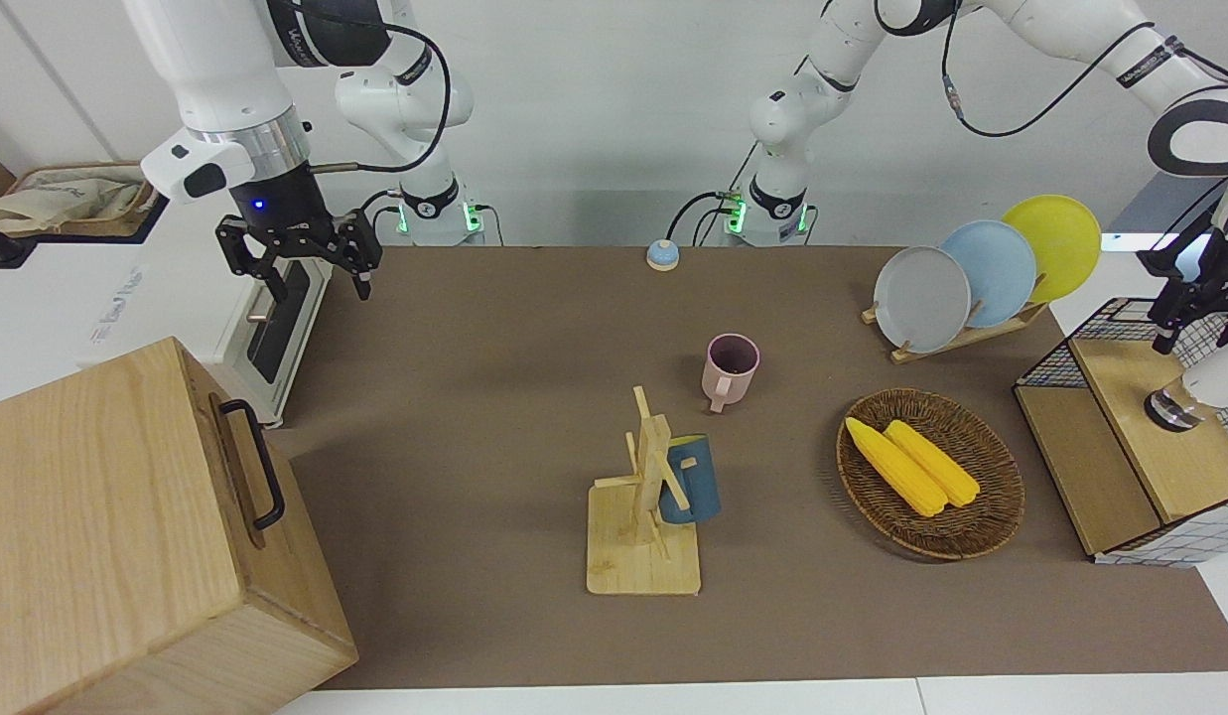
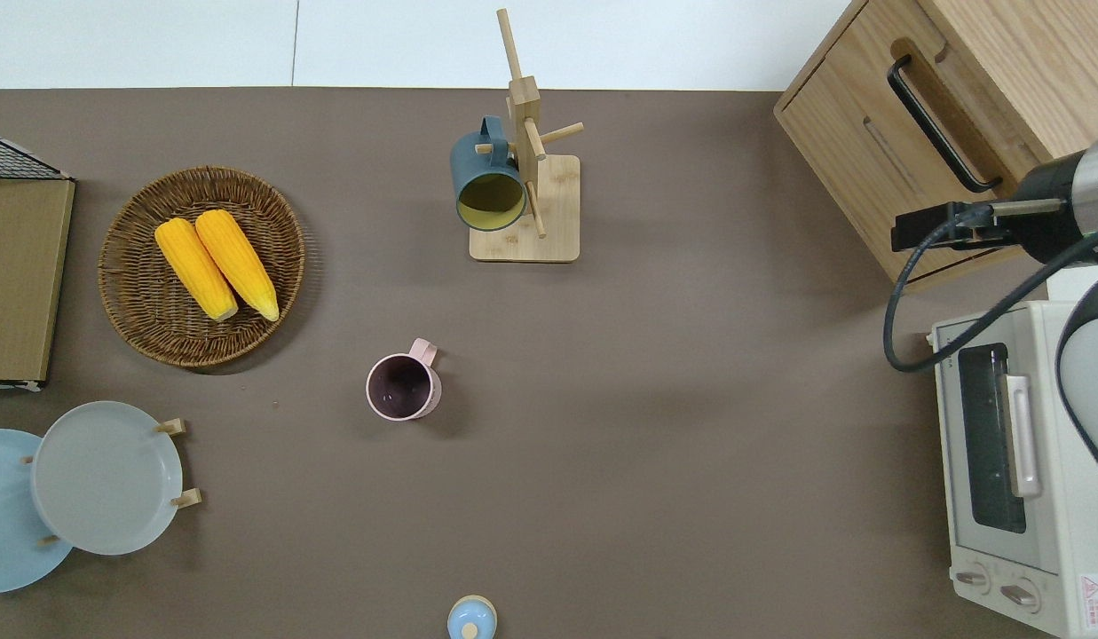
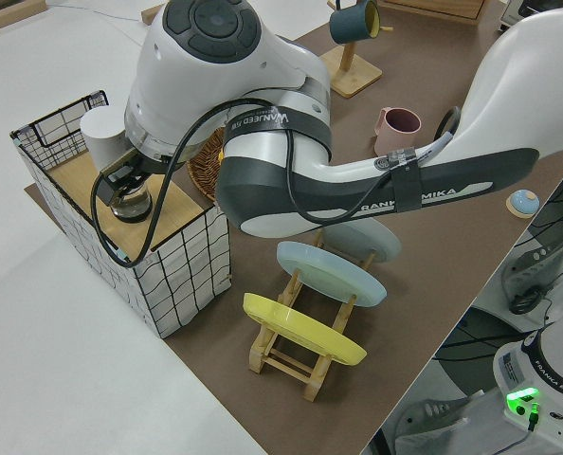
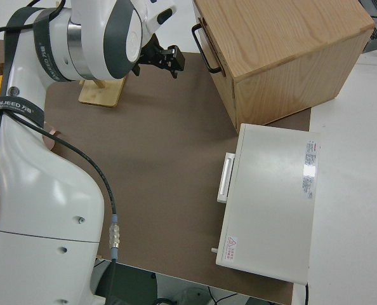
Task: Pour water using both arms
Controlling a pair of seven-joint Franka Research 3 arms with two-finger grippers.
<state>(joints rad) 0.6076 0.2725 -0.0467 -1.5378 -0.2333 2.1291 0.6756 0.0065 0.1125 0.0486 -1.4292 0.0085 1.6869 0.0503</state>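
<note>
Two glossy white arms with dark joint caps and silver wrist rings enter the front view from the top. The right gripper (image 1: 309, 260) hangs fingers-down at the right arm's end of the table, its black fingers spread apart around nothing, beside the toaster oven (image 1: 272, 333). The left gripper (image 1: 1181, 316) is up over the wire basket (image 1: 1120, 323) with the wooden lid; whether its fingers are apart or together cannot be told here. Taking the pink mug (image 1: 730, 368) as the landmark: it stands upright with its mouth up and its handle pointing away from the robots. The wooden mug rack (image 1: 645, 516) with the blue mug (image 1: 688, 481) is farther from the robots than the pink mug. The woven basket (image 1: 981, 511) with two corn cobs (image 1: 911, 465) lies toward the left arm's end from it, and the plate rack (image 1: 976, 273) is nearer to the robots on that same end.

In the overhead view the pink mug (image 2: 403, 386) sits near the middle of the brown mat, its dark inside showing. The blue mug (image 2: 486, 185) hangs on its side, its mouth turned toward the robots. The right arm's wrist shows between the wooden cabinet (image 2: 957, 98) and the toaster oven (image 2: 1015, 461).

In the left side view the left arm's wrist points down into the wire basket (image 3: 139, 246).

In the right side view the right gripper (image 4: 158, 58) shows its fingers parted, over the mat.
</note>
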